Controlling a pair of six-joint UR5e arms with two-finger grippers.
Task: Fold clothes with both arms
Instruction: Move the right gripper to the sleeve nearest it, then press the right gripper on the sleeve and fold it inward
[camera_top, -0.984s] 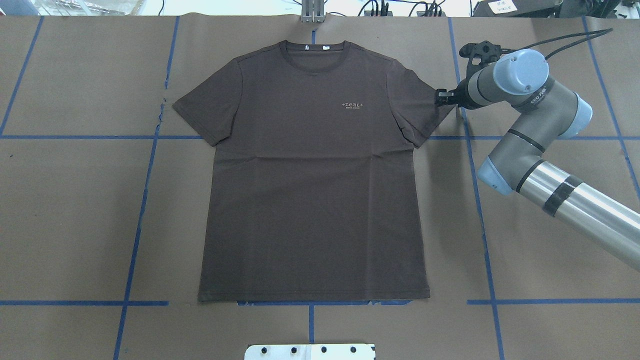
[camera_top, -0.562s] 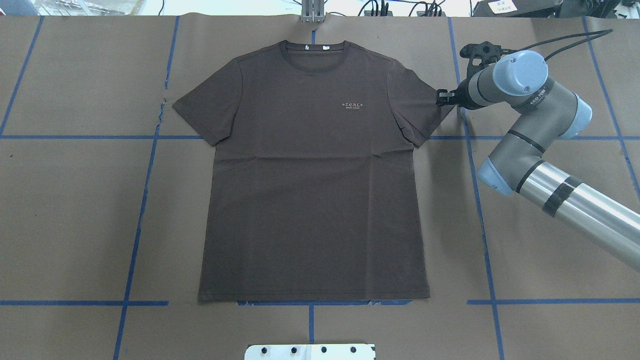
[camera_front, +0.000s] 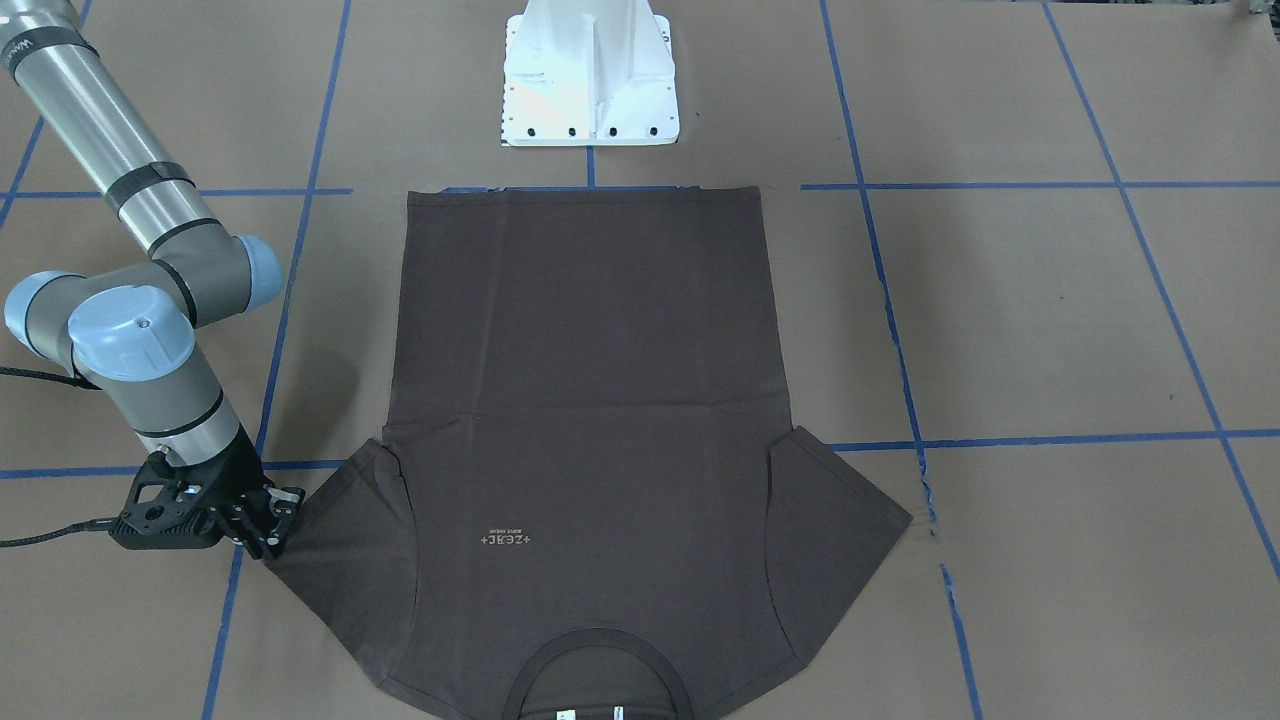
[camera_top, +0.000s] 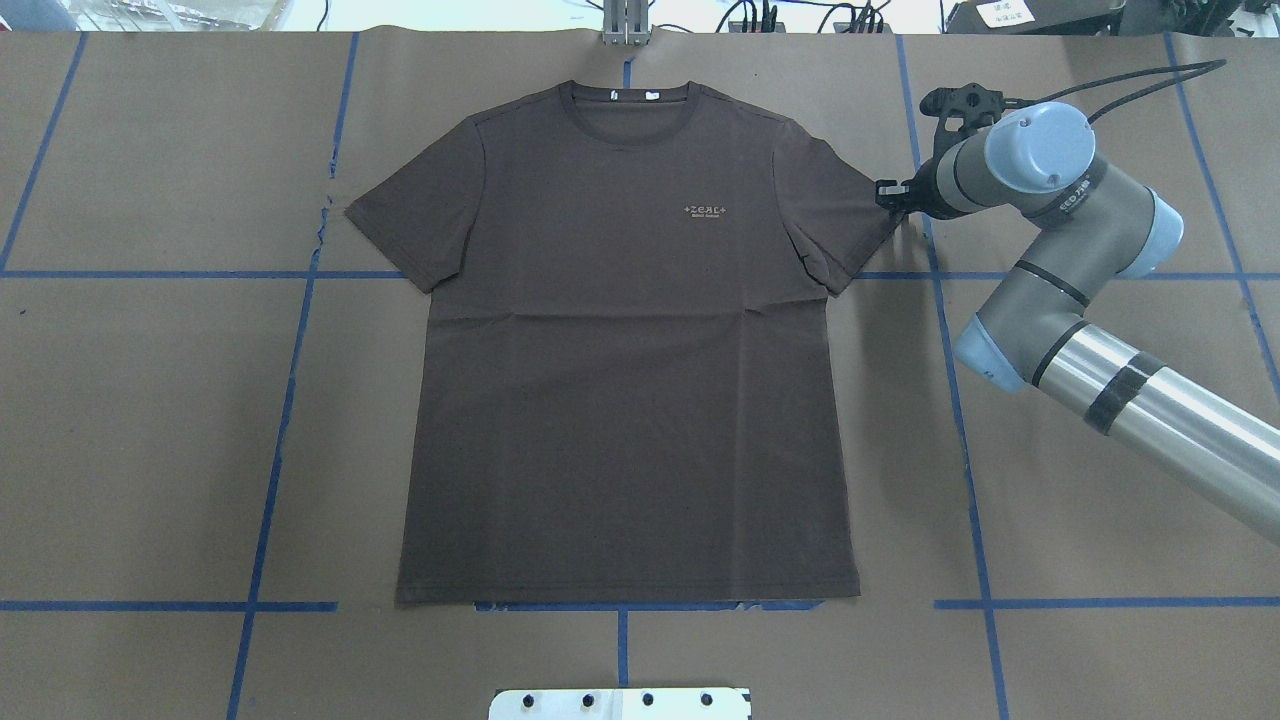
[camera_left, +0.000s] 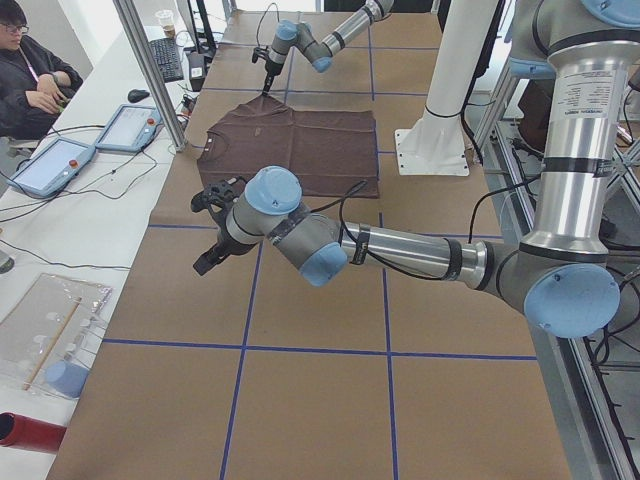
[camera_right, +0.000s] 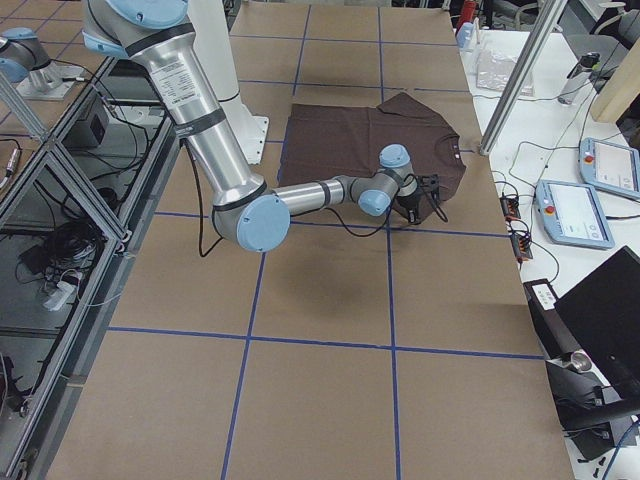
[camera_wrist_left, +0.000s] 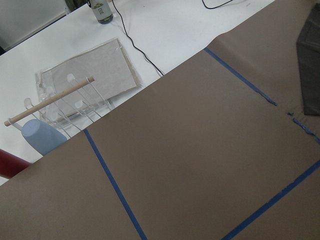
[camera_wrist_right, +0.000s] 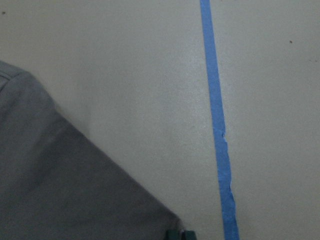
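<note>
Brown-grey T-shirt (camera_top: 630, 350) is spread flat, print up, on the paper-covered table (camera_top: 150, 450). At one sleeve tip the right gripper (camera_front: 268, 525) is set, fingertips close together; whether cloth is grasped cannot be told. Well apart from the other sleeve, the left gripper (camera_left: 207, 262) is held, and its finger state cannot be told.

Robot lab: teach pendants (camera_right: 575, 215), taped table (camera_top: 120, 450)

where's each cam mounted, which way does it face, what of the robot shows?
Front-facing: across the table, facing the pedestal; right arm.
Overhead: behind the pedestal, looking down; right arm, right claw at the T-shirt sleeve.
Exterior left: table's left end; left arm near.
Exterior right: table's right end; right arm near.
Left wrist: down at paper; no claw.
Right wrist: down at sleeve; claw tips.
Shared: every view catches the T-shirt.
</note>
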